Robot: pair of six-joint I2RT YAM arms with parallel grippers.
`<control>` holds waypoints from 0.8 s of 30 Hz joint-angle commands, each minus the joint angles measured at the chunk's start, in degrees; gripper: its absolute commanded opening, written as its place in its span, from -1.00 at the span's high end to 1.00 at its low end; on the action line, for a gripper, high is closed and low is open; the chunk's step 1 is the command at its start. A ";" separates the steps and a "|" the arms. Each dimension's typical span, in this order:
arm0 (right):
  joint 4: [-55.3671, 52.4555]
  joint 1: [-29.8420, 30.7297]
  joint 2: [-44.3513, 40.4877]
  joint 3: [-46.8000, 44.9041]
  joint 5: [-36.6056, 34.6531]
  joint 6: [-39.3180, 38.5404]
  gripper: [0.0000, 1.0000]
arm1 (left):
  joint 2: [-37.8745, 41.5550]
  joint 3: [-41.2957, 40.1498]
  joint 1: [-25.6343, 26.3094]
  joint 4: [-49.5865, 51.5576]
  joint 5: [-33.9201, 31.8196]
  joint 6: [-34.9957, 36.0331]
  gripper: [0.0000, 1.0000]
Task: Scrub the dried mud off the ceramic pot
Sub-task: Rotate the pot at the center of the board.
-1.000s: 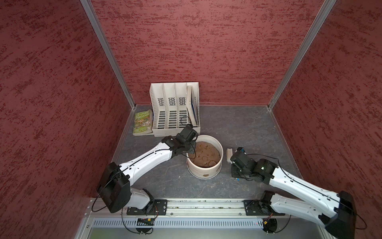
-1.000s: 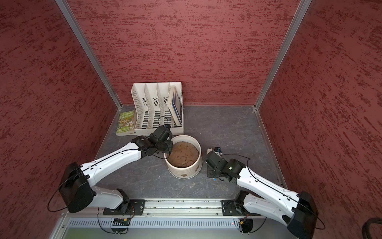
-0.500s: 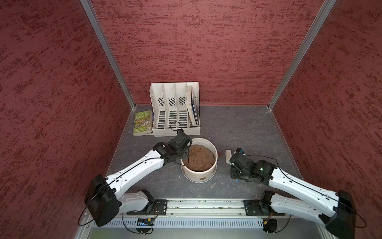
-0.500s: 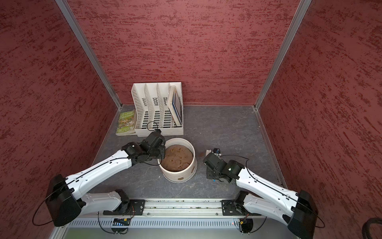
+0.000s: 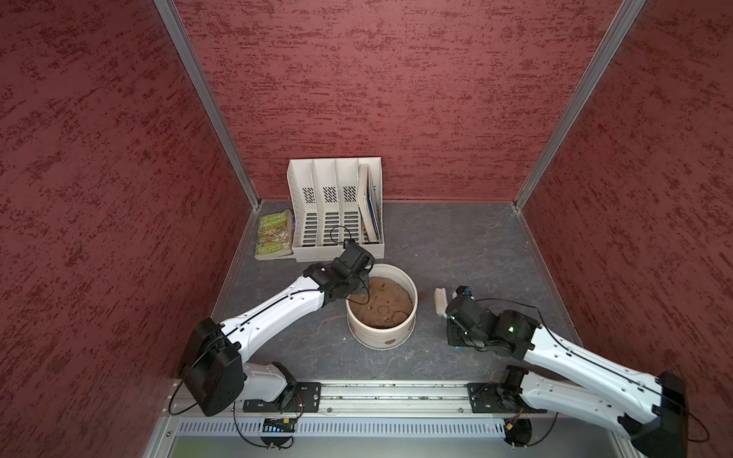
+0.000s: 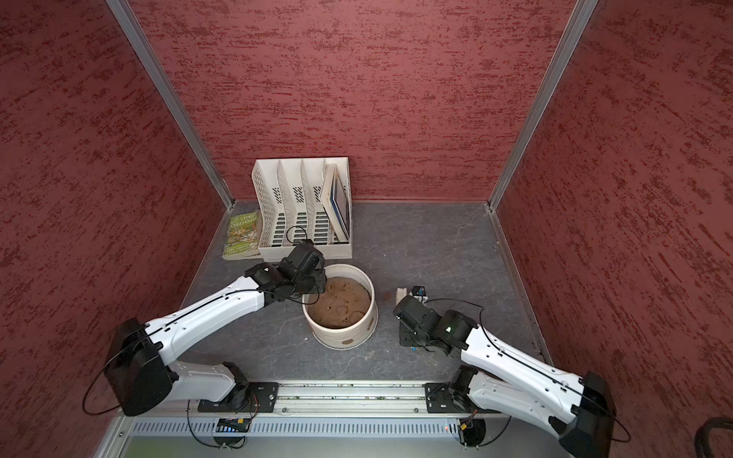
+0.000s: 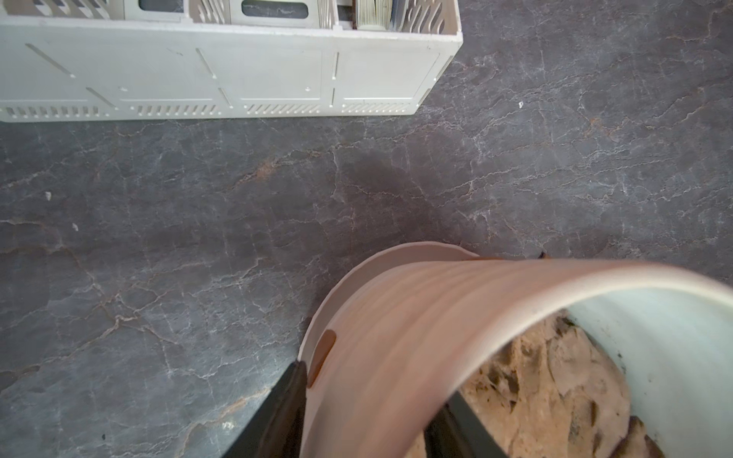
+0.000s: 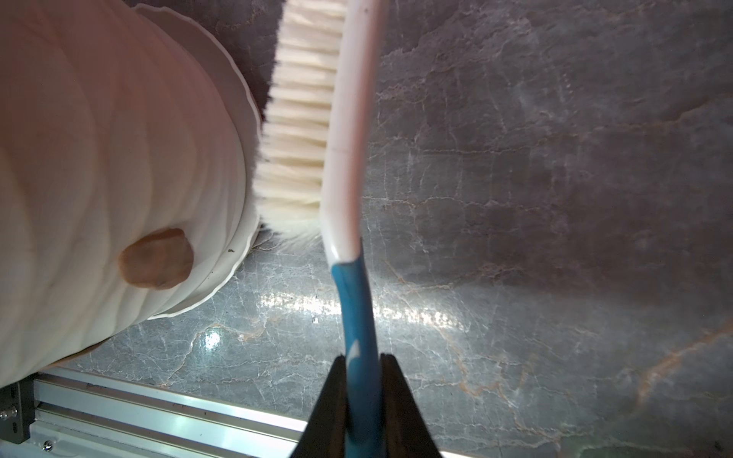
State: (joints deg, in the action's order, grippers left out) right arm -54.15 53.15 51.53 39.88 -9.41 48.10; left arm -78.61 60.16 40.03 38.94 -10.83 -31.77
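Note:
The ceramic pot (image 5: 369,337) (image 6: 331,337) stands mid-table, cream and ridged, filled with lumpy brown soil (image 5: 382,307). Dried mud shows as brown patches on its wall (image 5: 390,340) (image 7: 321,357) (image 8: 156,257). My left gripper (image 5: 359,291) (image 7: 373,388) straddles the pot's far-left rim, one finger outside against the wall and one inside, jaws apart. My right gripper (image 8: 363,359) (image 5: 450,309) is shut on the blue handle of a white brush (image 8: 345,158) (image 5: 440,299) right of the pot. The bristles face the pot, near its base.
A white slotted file organiser (image 5: 337,214) holding a book stands at the back, close behind my left wrist. A green book (image 5: 273,234) lies left of it. A small brown flake (image 5: 424,295) lies on the table between pot and brush. The metal rail (image 5: 396,392) runs along the front.
The pot and my left gripper shifted left and slightly forward a second ago, then the pot stopped while the gripper moved back and slightly right. The left jaws have since spread apart on the rim. The right arm barely moved.

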 commanded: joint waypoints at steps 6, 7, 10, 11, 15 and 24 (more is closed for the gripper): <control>-2.38 1.04 -1.87 -1.17 -2.05 1.09 1.00 | -0.30 2.03 0.22 -3.96 1.52 1.52 0.08; -2.29 1.13 -1.71 -1.16 -1.98 1.01 1.00 | -0.24 2.05 0.22 -3.74 1.49 1.74 0.10; -2.10 1.23 -1.43 -0.97 -1.87 0.97 1.00 | -0.14 2.14 0.22 -3.13 1.13 1.89 0.19; -2.10 1.28 -1.31 -0.76 -1.89 0.88 1.00 | -0.08 2.12 0.22 -2.88 0.94 1.84 0.24; -2.89 1.73 -1.17 0.13 -2.05 0.77 1.00 | 0.85 1.89 0.22 -2.47 0.02 1.29 0.44; -4.24 2.39 -1.30 0.76 -2.02 0.97 1.00 | 2.52 1.92 0.31 0.11 -2.05 1.52 0.83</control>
State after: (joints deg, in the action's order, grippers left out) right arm -57.43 54.68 50.52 39.16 -9.56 48.66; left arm -78.26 60.66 41.23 42.22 -11.05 -27.40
